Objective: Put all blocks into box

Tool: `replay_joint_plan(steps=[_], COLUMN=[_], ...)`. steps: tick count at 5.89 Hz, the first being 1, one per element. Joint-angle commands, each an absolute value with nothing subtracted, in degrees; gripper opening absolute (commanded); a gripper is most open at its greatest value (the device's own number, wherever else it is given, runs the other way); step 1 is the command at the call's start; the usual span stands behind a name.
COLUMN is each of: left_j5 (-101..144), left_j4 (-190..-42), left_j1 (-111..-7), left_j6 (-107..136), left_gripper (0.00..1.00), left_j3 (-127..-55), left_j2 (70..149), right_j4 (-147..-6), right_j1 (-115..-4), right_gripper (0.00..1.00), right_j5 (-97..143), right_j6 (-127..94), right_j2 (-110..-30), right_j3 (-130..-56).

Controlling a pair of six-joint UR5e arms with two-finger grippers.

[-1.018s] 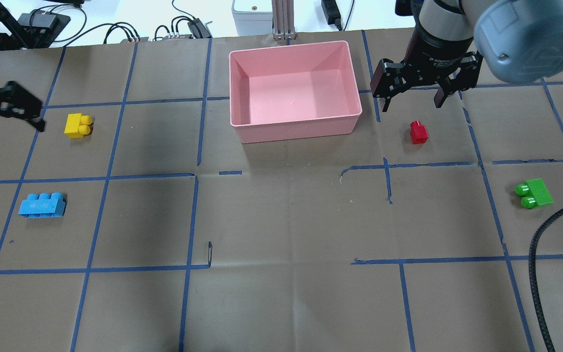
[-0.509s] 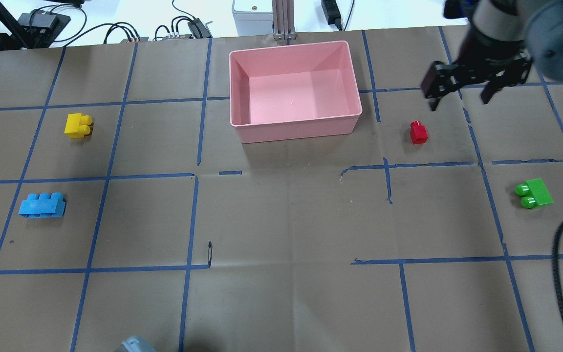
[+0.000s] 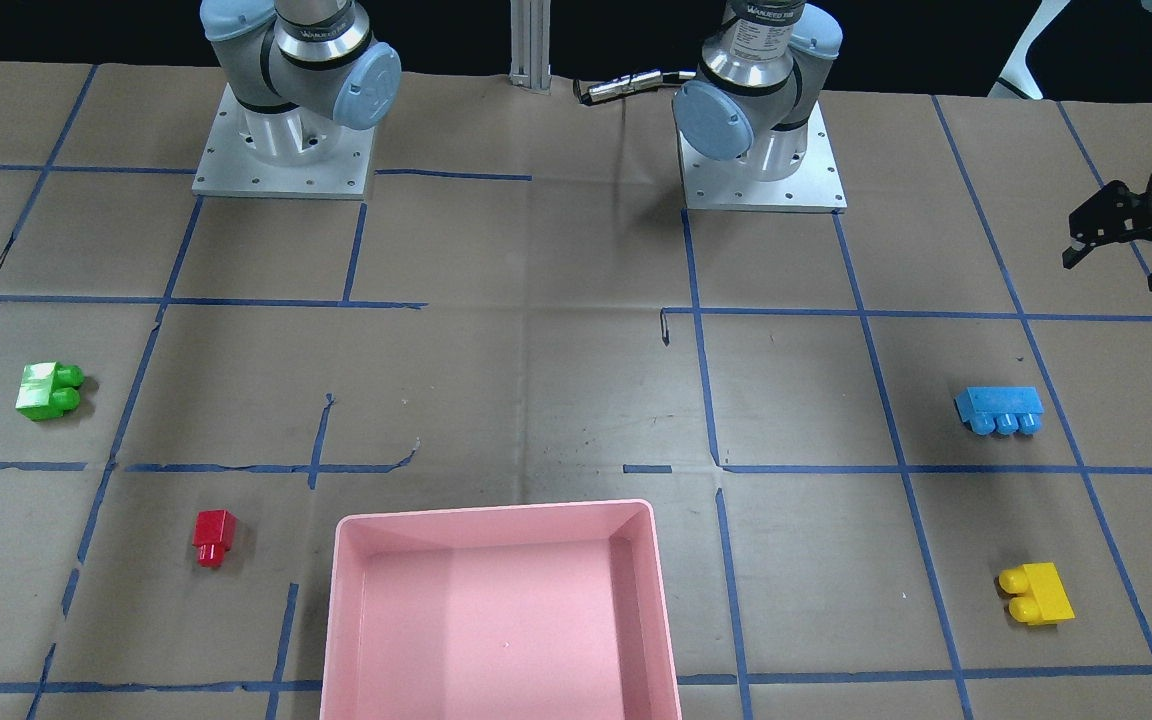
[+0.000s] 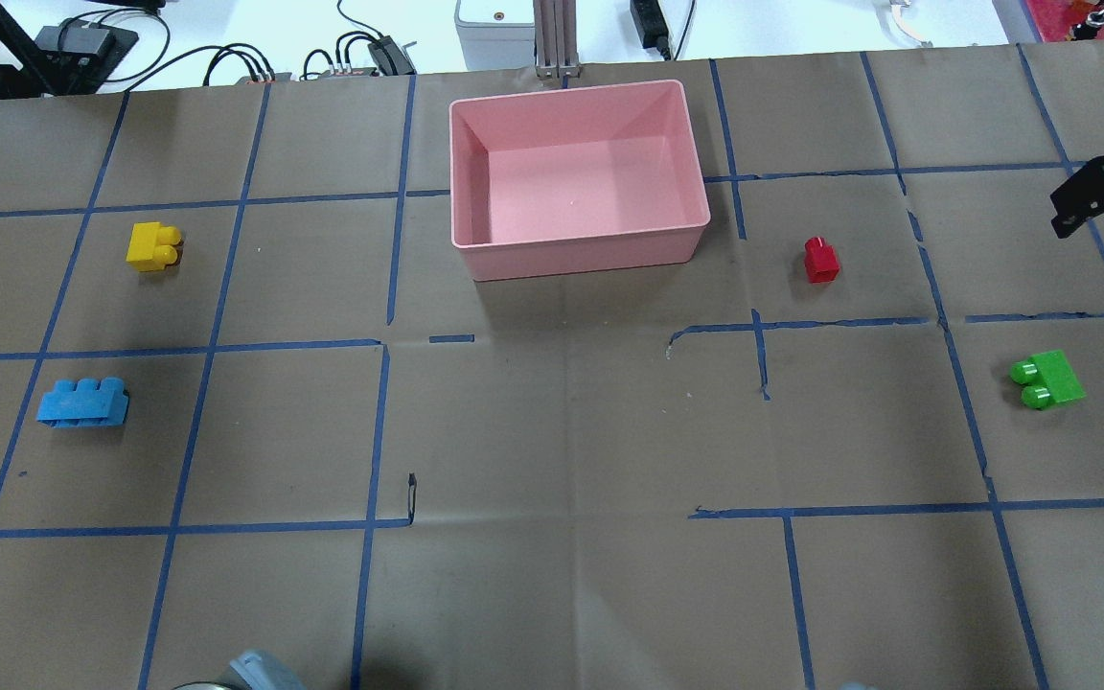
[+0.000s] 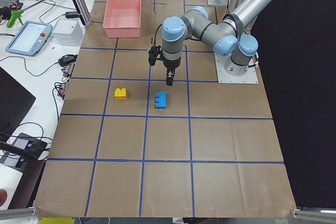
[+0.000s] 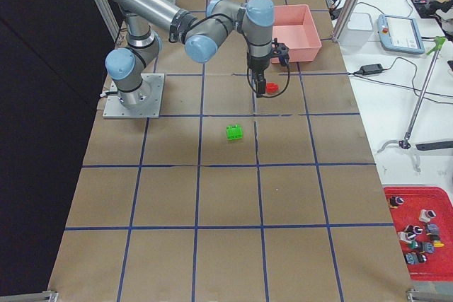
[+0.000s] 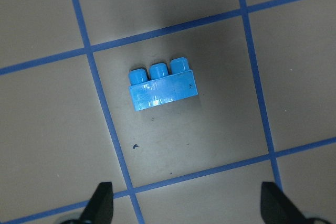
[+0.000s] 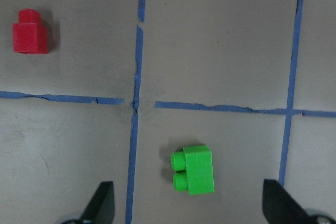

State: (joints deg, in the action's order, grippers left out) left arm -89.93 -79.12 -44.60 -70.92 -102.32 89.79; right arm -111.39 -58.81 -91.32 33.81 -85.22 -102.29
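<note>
The pink box (image 4: 579, 254) stands empty at the far middle of the table. The yellow brick (image 4: 151, 246) and the blue brick (image 4: 82, 402) lie on the left. The red brick (image 4: 820, 260) and the green brick (image 4: 1047, 378) lie on the right. My left gripper (image 7: 186, 205) is open and empty, raised above the table beside the blue brick (image 7: 163, 85), and shows in the front view (image 3: 1126, 240). My right gripper (image 8: 190, 205) is open and empty above the green brick (image 8: 193, 170), with the red brick (image 8: 30, 31) further off. It sits at the overhead view's right edge (image 4: 1098, 196).
Brown paper with blue tape grid lines covers the table. Cables, a grey unit (image 4: 494, 29) and a metal post (image 4: 554, 38) stand behind the box. The two arm bases (image 3: 286, 130) are bolted at the robot's side.
My right gripper has moved right, from beside the box and the red brick out over the green brick. My left gripper has left the overhead view's left edge. No brick has moved.
</note>
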Motion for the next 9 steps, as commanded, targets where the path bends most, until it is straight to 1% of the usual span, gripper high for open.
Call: replay_joint_plan(steps=[1,3,4,5,7,8,9], left_j5=[-90.00,-89.56,-89.73,-90.08,-89.47,-89.56,-89.56], left_j4=[-79.19,-79.54,-79.89,-79.89,-76.41,-69.33,-66.13], left_j1=[-44.65,-45.00,-45.09,-45.09,-45.00,-45.09,-45.09], left_j6=[-94.98,-121.58,-133.13,-138.90,-138.17,-138.25,-138.25], left_gripper=[0.98,0.98,0.98,0.98,0.99,0.99,0.99], left_j3=[-102.39,-102.39,-102.65,-103.79,-110.26,-111.78,-111.97], left_j2=[89.91,89.82,90.00,90.00,92.00,95.15,99.10], right_j4=[-118.07,-131.33,-137.49,-139.38,-142.37,-142.38,-142.38], right_j1=[-54.51,-53.36,-49.70,-48.61,-48.95,-49.13,-49.48], right_gripper=[1.00,0.99,0.99,0.99,0.99,0.99,0.99], right_j5=[-91.40,-91.93,-91.50,-91.41,-91.32,-91.32,-91.23], right_j6=[31.55,32.17,37.04,40.48,40.78,40.69,40.69], right_j2=[-85.78,-83.69,-80.80,-77.64,-75.41,-75.50,-75.15], right_j3=[-112.54,-120.81,-123.72,-123.92,-124.10,-124.19,-124.19])
